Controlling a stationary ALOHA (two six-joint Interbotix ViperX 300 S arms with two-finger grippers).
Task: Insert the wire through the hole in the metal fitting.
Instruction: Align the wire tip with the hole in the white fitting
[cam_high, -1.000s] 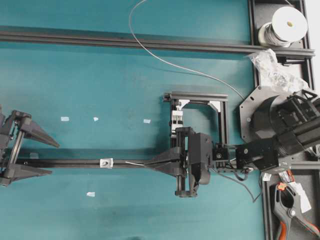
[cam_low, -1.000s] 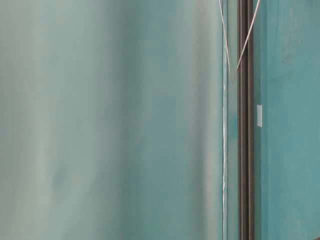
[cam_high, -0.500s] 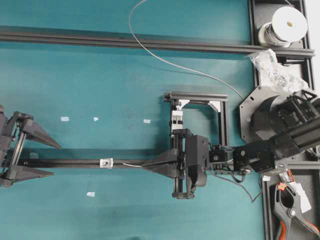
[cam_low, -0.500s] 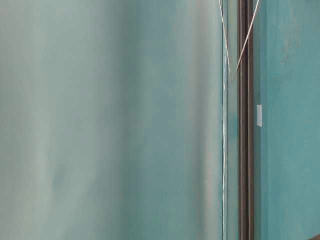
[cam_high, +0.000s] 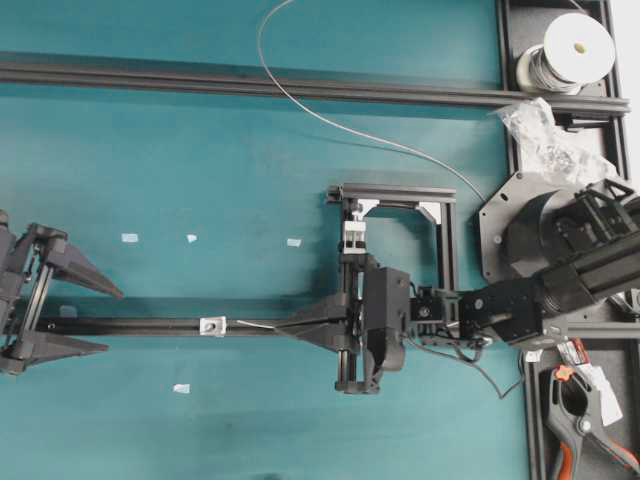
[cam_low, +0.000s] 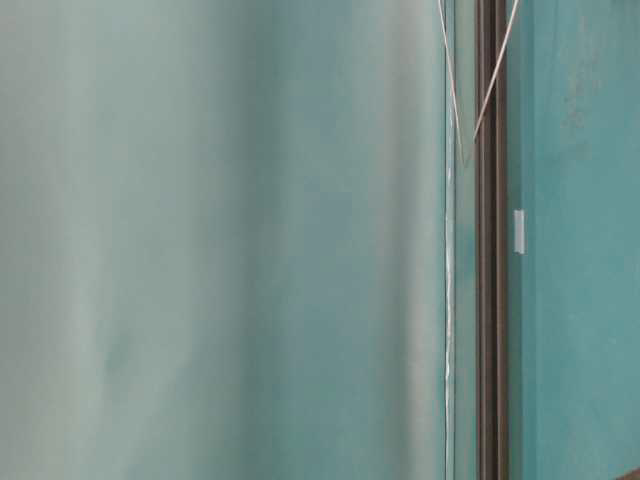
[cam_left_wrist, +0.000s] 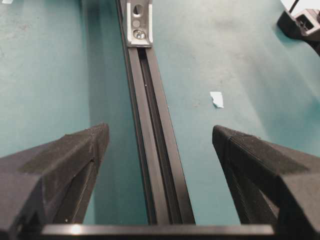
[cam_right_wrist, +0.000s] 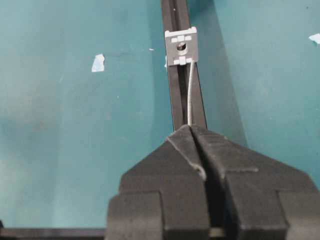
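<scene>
The metal fitting (cam_high: 211, 324) sits on the lower black rail (cam_high: 130, 326); it also shows in the right wrist view (cam_right_wrist: 181, 47) and the left wrist view (cam_left_wrist: 139, 20). My right gripper (cam_high: 292, 327) is shut on the wire (cam_right_wrist: 190, 95), whose free end (cam_high: 250, 324) sticks out left and stops just short of the fitting's near edge. The rest of the wire (cam_high: 330, 123) curves up across the top rail. My left gripper (cam_high: 95, 318) is open at the left, jaws either side of the rail (cam_left_wrist: 160, 165), well short of the fitting.
A second black rail (cam_high: 250, 84) crosses the top. A black frame with a white-and-black clamp block (cam_high: 352, 235) stands behind my right gripper. A wire spool (cam_high: 570, 50), plastic bag (cam_high: 545, 135) and orange clamp (cam_high: 580, 420) lie at right. Small tape scraps (cam_high: 181, 388) dot the mat.
My right gripper has moved left along the rail with the wire, bringing the wire tip a little closer to the fitting. The left gripper has barely moved.
</scene>
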